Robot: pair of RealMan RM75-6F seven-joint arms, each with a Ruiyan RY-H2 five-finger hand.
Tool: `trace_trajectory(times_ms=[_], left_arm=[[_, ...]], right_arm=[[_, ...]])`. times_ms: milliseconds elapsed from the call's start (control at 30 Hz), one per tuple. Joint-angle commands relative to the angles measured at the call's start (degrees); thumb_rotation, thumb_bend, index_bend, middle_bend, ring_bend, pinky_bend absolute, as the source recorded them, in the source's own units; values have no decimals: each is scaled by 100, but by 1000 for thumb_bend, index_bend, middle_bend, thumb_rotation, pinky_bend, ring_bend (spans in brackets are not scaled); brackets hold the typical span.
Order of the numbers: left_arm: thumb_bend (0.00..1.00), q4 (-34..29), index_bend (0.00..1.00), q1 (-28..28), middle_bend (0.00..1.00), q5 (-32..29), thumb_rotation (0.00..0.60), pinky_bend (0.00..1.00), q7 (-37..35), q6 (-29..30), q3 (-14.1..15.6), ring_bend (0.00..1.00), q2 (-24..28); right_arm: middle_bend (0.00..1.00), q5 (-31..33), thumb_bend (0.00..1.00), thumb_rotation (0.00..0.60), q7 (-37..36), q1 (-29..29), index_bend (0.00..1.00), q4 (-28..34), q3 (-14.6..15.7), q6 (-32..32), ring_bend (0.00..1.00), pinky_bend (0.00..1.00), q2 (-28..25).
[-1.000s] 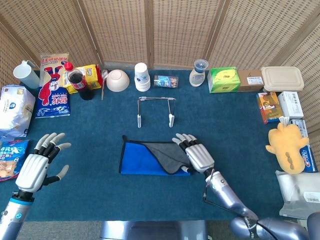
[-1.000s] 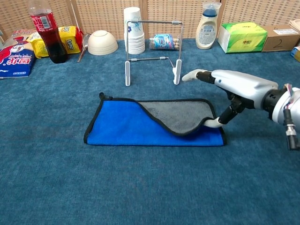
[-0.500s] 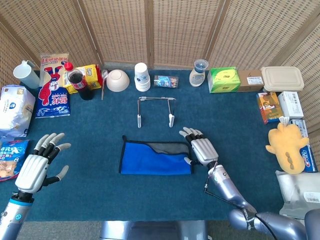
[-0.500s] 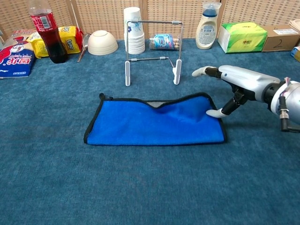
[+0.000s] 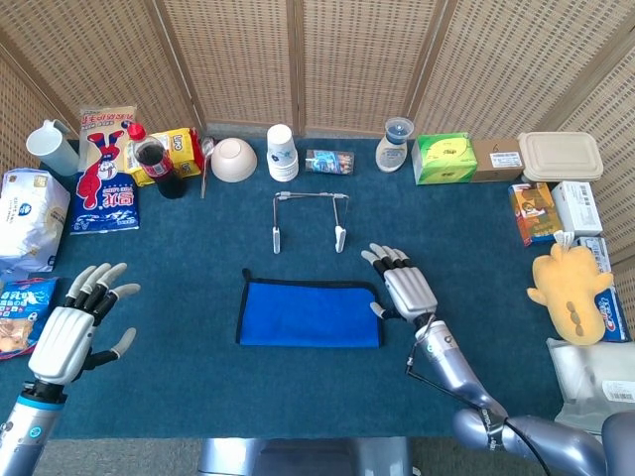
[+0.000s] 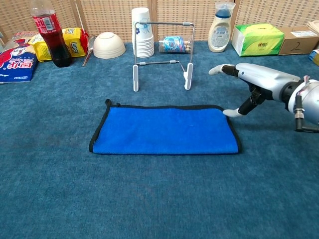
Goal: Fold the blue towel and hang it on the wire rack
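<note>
The blue towel (image 5: 310, 313) (image 6: 164, 130) lies flat on the table as a wide black-edged rectangle. Behind it stands the wire rack (image 5: 310, 218) (image 6: 162, 52), bare. My right hand (image 5: 407, 289) (image 6: 254, 82) hovers just past the towel's right edge, fingers spread, holding nothing; its thumb tip is close to the towel's far right corner. My left hand (image 5: 74, 332) is at the table's left front, open and well away from the towel; the chest view does not show it.
Along the back stand a cola bottle (image 5: 154, 162), a white bowl (image 5: 233, 159), stacked paper cups (image 5: 283, 152), a white bottle (image 5: 394, 146) and a green tissue box (image 5: 444, 158). Snack bags (image 5: 107, 174) line the left side; boxes and a yellow plush toy (image 5: 569, 290) line the right.
My right hand let go of the towel's grey-backed flap and drew back to the right. The flap dropped down, and the towel now lies flat with only blue showing.
</note>
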State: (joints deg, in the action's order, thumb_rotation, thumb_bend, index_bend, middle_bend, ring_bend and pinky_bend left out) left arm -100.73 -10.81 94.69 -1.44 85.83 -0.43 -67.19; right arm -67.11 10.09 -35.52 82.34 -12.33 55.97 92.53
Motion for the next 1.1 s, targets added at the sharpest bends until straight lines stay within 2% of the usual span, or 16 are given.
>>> trace_trajectory(times_ms=[33,333,433,700,933,1100], left_arm=[[256,-5,235,-8,89,19,600,0,18,-7,-4,0,-2],[256,135,239,-24,94,25,600,0,493,-41,-44,0,-10],[256,312,240,-49,98,46,600,0,808,-84,-56,0,-26],[256,765,241,-115,108,48,600,0,1002,-287,14,0,-152],[256,984,240,20,111,-110,600,0,991,-237,74,0,-343],[257,1173,240,114,116,-183,600,0,839,-187,122,0,-440]], right_arm=[[13,-125,290,600,-42,61,69,173,49,136,0,0,-96],[12,-319,290,600,-41,232,66,561,214,365,0,0,-415],[12,-466,290,600,-20,406,66,862,321,589,0,0,-734],[12,-753,289,600,81,801,64,1401,474,1161,0,0,-1411],[14,-1103,289,600,383,1196,69,1559,669,1810,0,0,-1721],[32,-1332,289,600,642,1542,92,1400,836,2344,0,0,-1685]])
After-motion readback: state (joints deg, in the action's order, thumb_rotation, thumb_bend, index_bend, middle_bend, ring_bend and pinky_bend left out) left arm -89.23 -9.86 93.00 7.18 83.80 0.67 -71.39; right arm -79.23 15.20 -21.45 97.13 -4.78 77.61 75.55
